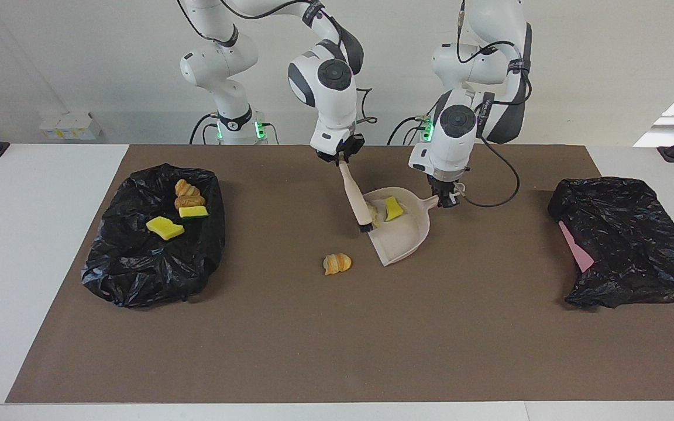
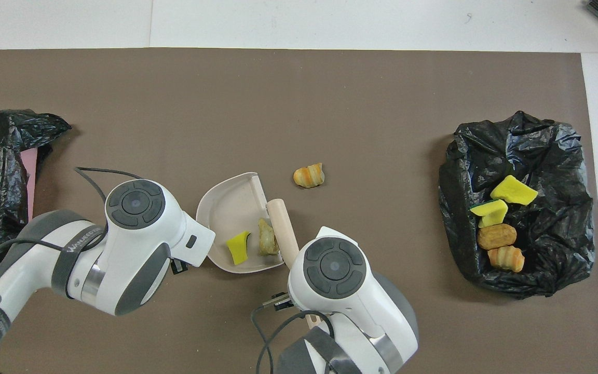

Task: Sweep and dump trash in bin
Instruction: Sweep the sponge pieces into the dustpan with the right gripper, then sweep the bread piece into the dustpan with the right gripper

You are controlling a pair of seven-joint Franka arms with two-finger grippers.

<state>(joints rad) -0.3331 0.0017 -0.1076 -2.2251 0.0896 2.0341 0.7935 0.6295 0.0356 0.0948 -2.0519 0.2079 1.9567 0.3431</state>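
Right gripper (image 1: 341, 159) is clamped tight on the top of the brush (image 1: 356, 197), which slants down to the open mouth of the dustpan (image 1: 402, 235), bristles at the lip. Left gripper (image 1: 446, 199) is pinched shut on the dustpan's handle, at the end nearer the robots.

Inside the pan: a yellow sponge chunk (image 1: 393, 208) and, right against the brush head, a tan pastry piece (image 2: 266, 243) — half hidden by the brush in the facing view, clearer from overhead. One striped pastry piece (image 1: 337, 264) lies loose on the brown mat (image 1: 337, 339), just beside the pan's mouth and farther from the robots.

Four more scraps sit on the black bag (image 1: 138, 269) toward the right arm's end: two yellow sponges (image 1: 165, 227) and two brown pastries (image 1: 186, 195). Toward the left arm's end, a second black bag (image 1: 629, 240) with something pink (image 1: 574, 247) peeking out, mostly covered; from overhead the edge cuts it off.

From overhead both grippers are buried under their own wrists. Lettering on the left arm's dark band is there, but I can't read it.
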